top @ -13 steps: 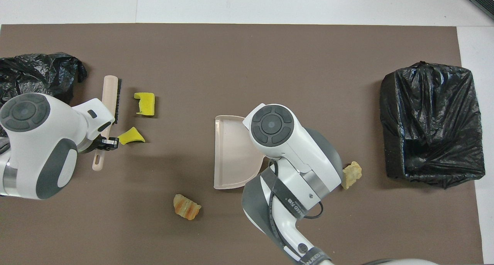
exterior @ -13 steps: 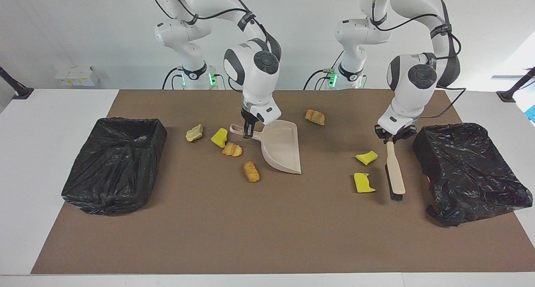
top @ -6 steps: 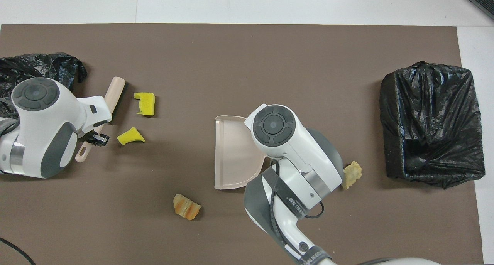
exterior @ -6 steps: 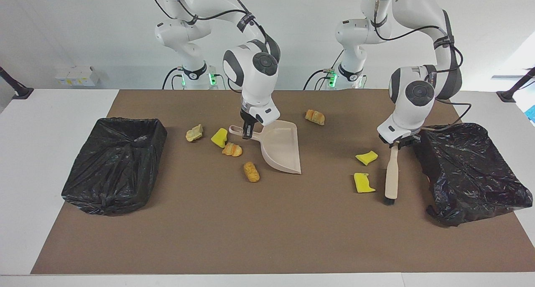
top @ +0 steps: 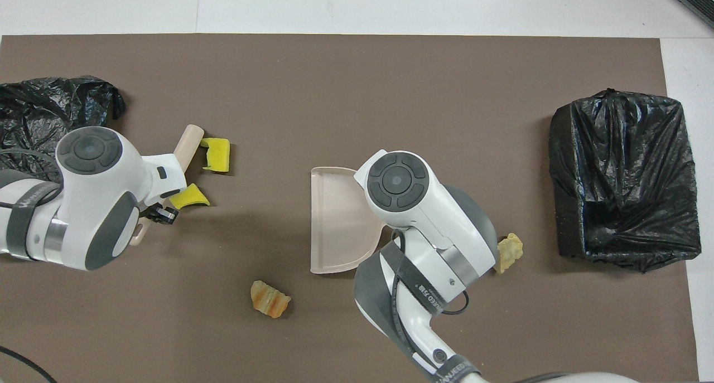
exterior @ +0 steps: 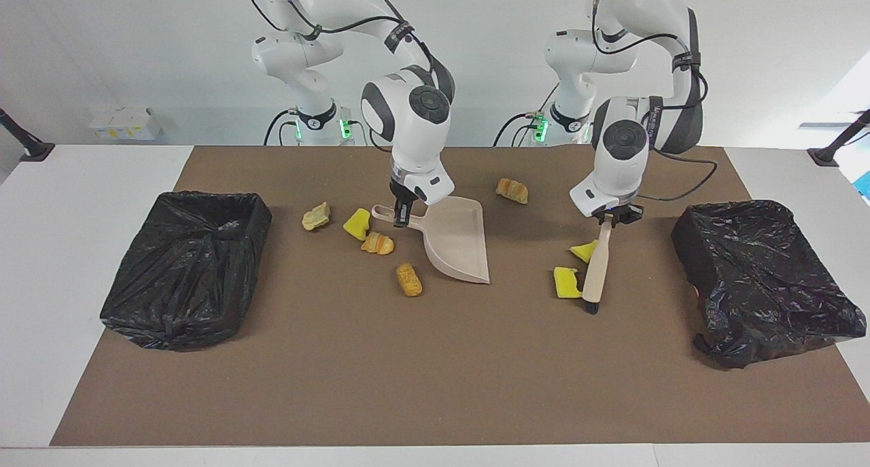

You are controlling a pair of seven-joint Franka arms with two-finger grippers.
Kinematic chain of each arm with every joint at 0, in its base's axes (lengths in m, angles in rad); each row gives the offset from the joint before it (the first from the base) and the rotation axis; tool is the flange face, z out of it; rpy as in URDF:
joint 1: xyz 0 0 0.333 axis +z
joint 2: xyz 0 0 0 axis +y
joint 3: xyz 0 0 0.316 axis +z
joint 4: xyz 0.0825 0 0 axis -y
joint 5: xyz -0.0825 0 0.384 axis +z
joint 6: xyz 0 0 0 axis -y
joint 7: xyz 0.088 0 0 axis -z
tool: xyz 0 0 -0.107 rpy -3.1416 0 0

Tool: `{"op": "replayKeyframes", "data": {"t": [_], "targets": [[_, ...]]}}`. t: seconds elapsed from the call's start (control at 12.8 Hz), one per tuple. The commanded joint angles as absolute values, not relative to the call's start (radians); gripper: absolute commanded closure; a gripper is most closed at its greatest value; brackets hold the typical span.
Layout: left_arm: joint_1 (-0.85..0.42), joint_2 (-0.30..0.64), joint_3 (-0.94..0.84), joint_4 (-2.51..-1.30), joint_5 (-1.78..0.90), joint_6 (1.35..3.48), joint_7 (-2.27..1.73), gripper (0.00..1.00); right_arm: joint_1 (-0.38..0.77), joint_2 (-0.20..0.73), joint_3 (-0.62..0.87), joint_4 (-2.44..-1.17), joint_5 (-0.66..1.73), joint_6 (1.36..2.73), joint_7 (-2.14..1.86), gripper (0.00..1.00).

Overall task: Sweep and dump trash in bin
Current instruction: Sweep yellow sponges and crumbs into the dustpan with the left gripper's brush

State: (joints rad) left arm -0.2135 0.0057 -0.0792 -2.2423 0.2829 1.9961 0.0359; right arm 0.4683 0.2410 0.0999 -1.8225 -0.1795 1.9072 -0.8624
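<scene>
My left pincer is clamped on the brush handle. The brush's long axis runs away from me, bristle end out and slightly toward the dustpan, pressing against two yellow scraps on the dustpan's side of it. My right pincer is closed on the dustpan handle; the pan's mouth points to my left. A cluster of four scraps lies beside the dustpan handle toward my right arm's end of the table; a tan scrap lies nearer me than the pan.
</scene>
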Motion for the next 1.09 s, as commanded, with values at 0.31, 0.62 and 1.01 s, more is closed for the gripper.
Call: {"op": "replayKeyframes", "data": {"t": [0.31, 0.62, 1.01], "targets": [[-0.429, -0.106, -0.071, -2.335, 0.267, 1.884, -0.182, 1.0, 0.457, 0.206, 0.106, -1.875, -0.199, 1.937, -0.894, 1.0], [-0.446, -0.109, -0.071, -2.27, 0.199, 1.878, -0.341, 1.0, 0.459, 0.203, 0.106, -1.881, -0.199, 1.939, -0.894, 1.0], [-0.448, -0.13, -0.072, -2.26, 0.198, 1.743, -0.607, 1.0, 0.457, 0.201, 0.106, -1.881, -0.199, 1.939, -0.894, 1.0]]}}
